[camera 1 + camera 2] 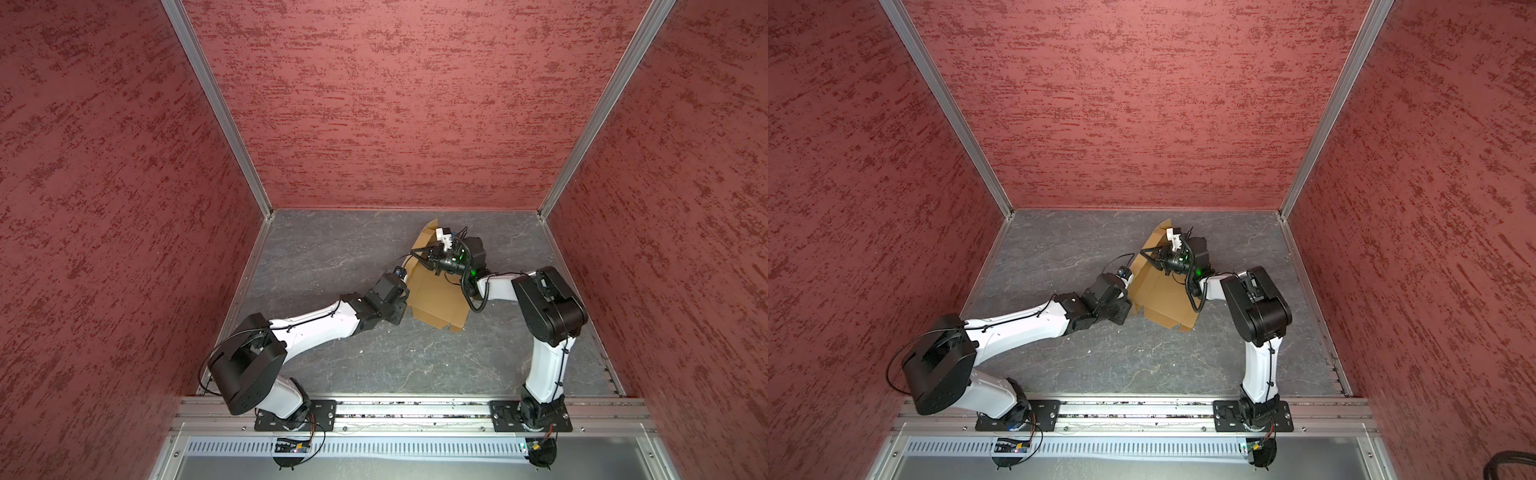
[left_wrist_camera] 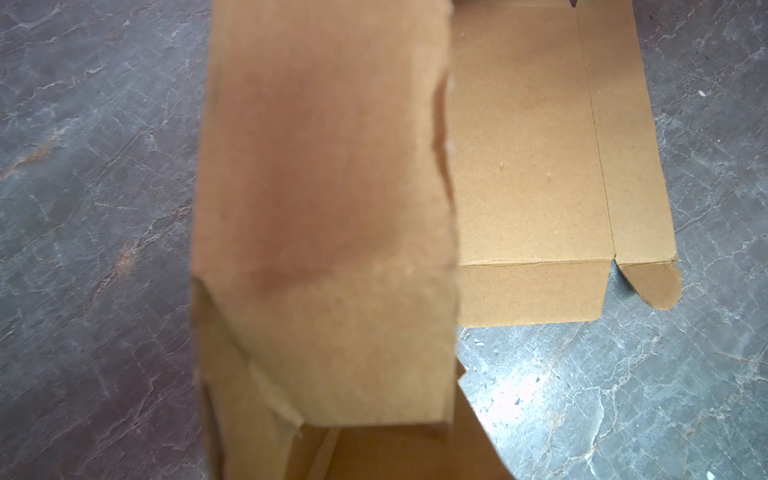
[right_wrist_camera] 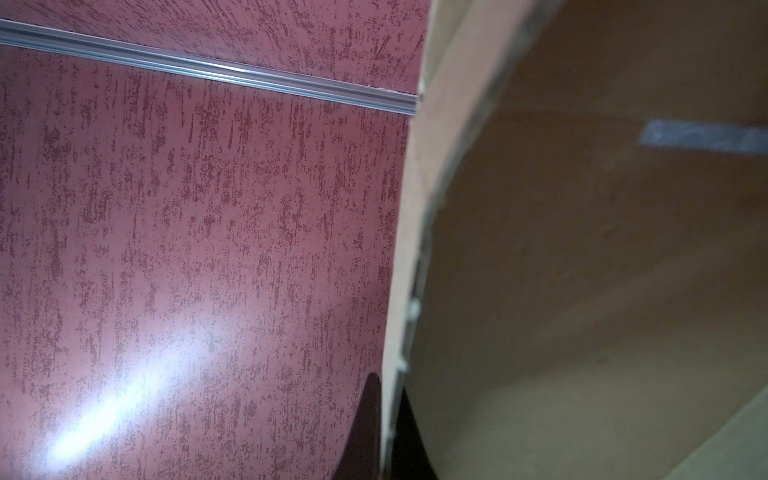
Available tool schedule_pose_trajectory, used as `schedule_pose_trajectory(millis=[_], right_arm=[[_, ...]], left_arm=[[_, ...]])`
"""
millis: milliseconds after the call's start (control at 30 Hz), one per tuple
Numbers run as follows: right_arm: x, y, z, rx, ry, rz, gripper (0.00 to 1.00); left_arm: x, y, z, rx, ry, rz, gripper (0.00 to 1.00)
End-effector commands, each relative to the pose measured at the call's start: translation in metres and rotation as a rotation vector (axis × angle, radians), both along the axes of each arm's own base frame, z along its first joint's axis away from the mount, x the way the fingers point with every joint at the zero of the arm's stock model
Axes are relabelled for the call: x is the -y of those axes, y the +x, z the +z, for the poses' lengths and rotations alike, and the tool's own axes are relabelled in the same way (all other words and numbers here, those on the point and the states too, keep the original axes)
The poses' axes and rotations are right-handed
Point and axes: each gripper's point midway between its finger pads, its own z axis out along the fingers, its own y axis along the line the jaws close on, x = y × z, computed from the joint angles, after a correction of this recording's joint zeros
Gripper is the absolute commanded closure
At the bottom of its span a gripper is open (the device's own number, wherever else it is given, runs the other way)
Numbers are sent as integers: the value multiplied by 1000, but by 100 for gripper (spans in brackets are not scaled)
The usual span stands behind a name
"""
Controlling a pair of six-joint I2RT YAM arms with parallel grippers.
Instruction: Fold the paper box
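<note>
Part-folded paper box (image 1: 436,301) on grey worktop (image 1: 332,257), toward back and right of middle, between both arms. Near panel lies flat, far panels stand raised. Right tool (image 1: 420,257) pinched tight on edge of raised cardboard. Left tool (image 1: 406,290) against box's left side, fingers hidden by cardboard: cannot tell whether wide or narrow. Left wrist view: blurred upright flap (image 2: 324,187) close to lens, flat panel and rounded tab (image 2: 656,286) beyond.

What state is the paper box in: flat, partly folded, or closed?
Partly folded: in the left wrist view the paper box has its base and end flap flat on the table, one side panel raised.
</note>
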Motion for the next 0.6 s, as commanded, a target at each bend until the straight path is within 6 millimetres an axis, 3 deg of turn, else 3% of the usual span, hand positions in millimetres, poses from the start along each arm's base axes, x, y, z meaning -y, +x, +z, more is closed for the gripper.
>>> schedule_pose_trajectory(millis=[0,567], right_arm=[[-1,5,13,41,0,-9,97],[0,-2,22,70,23,-3,98]], left_arm=[[22,6,21,50,-74,-39,59],[33,6,25,61,-71,-20,57]])
